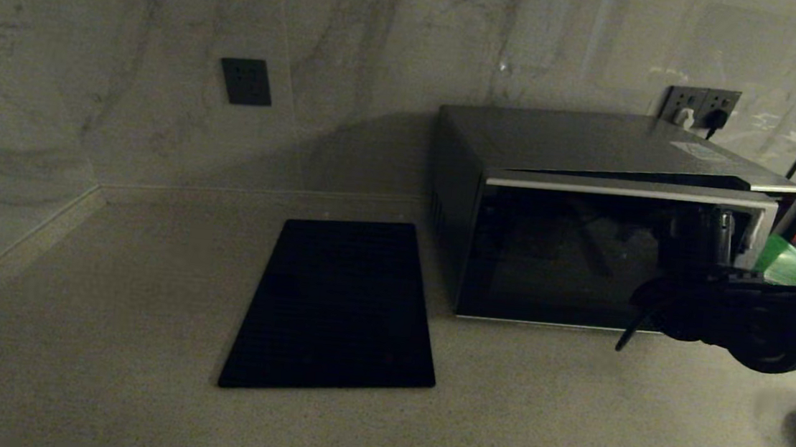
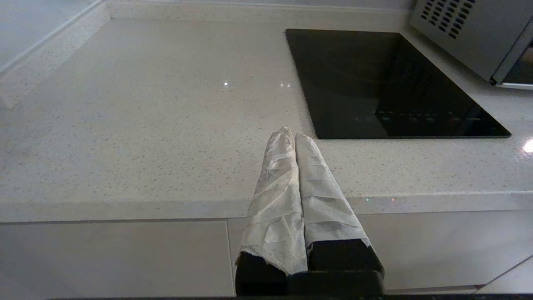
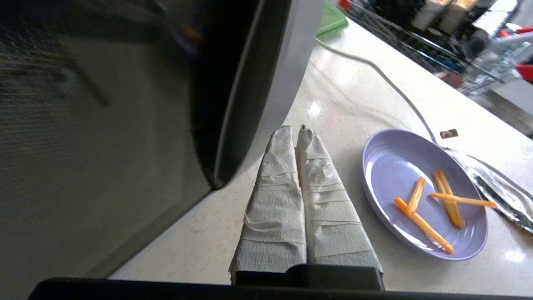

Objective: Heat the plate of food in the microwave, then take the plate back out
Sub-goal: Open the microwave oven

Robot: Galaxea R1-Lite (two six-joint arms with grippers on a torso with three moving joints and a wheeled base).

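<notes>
While right pincer (image 3: 300, 130) hangs pressed together, microwave (image 1: 553, 259) edge beside, plate of food (image 3: 387, 166) near

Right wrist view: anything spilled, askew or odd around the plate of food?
Nothing spilled: the orange sticks lie in the plate of food, one poking out over the rim, and the plate sits flat on the counter. A crumpled foil-like sheet lies beside it, partly out of view.

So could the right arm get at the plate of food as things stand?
Probably yes. The plate of food lies uncovered on the counter just beside the shut right tool, nothing between them; the tool would need opening first.
</notes>
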